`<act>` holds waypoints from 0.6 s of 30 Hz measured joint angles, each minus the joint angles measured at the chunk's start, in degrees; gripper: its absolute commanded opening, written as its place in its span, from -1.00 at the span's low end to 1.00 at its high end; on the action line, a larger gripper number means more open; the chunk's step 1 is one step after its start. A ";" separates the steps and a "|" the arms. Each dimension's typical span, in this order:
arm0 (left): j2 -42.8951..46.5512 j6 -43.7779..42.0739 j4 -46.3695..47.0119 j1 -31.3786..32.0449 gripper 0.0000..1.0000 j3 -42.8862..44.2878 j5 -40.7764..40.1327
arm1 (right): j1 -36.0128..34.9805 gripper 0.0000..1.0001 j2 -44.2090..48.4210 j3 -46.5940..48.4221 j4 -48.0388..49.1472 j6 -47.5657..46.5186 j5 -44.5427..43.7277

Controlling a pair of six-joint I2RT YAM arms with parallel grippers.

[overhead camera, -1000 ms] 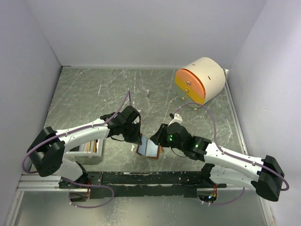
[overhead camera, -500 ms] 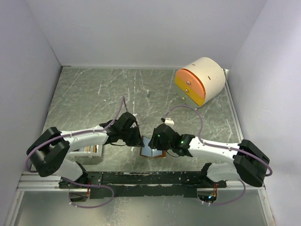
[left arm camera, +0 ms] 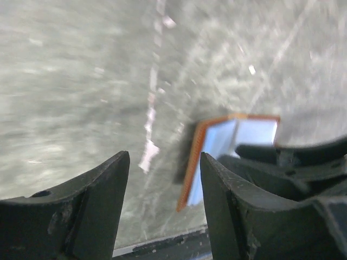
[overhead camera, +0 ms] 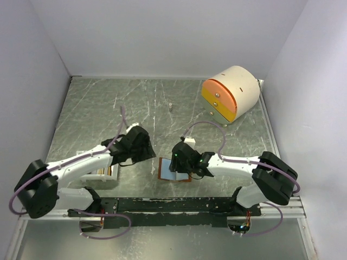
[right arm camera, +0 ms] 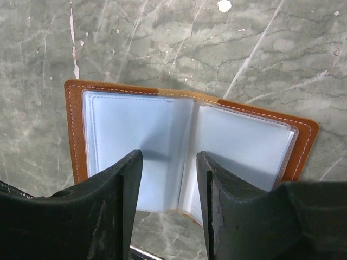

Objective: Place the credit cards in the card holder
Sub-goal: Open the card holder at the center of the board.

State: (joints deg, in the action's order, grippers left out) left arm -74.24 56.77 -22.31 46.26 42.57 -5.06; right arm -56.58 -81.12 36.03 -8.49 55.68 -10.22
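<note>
The holder [right arm camera: 184,142] lies flat and open on the table [overhead camera: 97,108], just ahead of the rail between the two arm bases, blue-grey pockets up. Its long axis runs left to right, and the spine points away from you.

Your right gripper [right arm camera: 169,162] hangs directly over it with fingers spread and nothing between them. One finger is over each leaf and the spine runs between them. From the wrist view you cannot tell whether the tips touch the pockets or sit just above.

Your left gripper [left arm camera: 162,162] is also spread and empty. It sits off the holder's left edge, clearly apart. In its own view the holder lies beyond its right finger rather than between the two.

That offset is what the next move turns on. No card shows in either gripper or in the pockets. The tray [overhead camera: 108,175] lies under your left forearm, only partly hidden, and you can see the edges of a row of cards in it.

The left arm is nearer the tray and the right arm is nearer the holder. The likely split is that the left fetches a card while the right pins a leaf.

Any card would have to come in from the left, travelling along the holder's long axis. You cannot read which way the pocket mouths face, so check that before you commit to an approach.
</note>
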 measured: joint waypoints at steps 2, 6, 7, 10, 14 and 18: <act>2.99 2.36 -3.54 -1.73 0.19 0.55 -4.31 | 0.00 -0.08 -0.15 0.11 0.04 -0.11 0.00; 10.34 6.40 -10.71 -7.45 0.36 0.13 -11.10 | 0.00 -0.09 -0.44 0.42 0.07 -0.31 0.00; 12.31 7.34 -12.41 -9.07 0.62 0.02 -12.72 | 0.00 -0.09 -0.68 0.59 0.04 -0.37 0.00; 16.65 9.70 -16.83 -13.31 0.69 0.00 -17.68 | 0.00 -0.09 -1.53 0.98 0.09 -0.63 0.02; 17.97 10.16 -20.20 -18.27 0.67 0.00 -22.47 | 0.00 -0.08 -2.25 1.62 0.07 -0.68 0.20; 16.22 9.51 -20.83 -24.37 0.58 -0.02 -23.26 | -0.04 -0.09 -3.10 2.51 -0.35 -0.63 0.17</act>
State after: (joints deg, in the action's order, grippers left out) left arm -58.02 66.28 -43.13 21.89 42.54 -28.32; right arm -56.62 -84.23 38.54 -8.84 55.05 -10.04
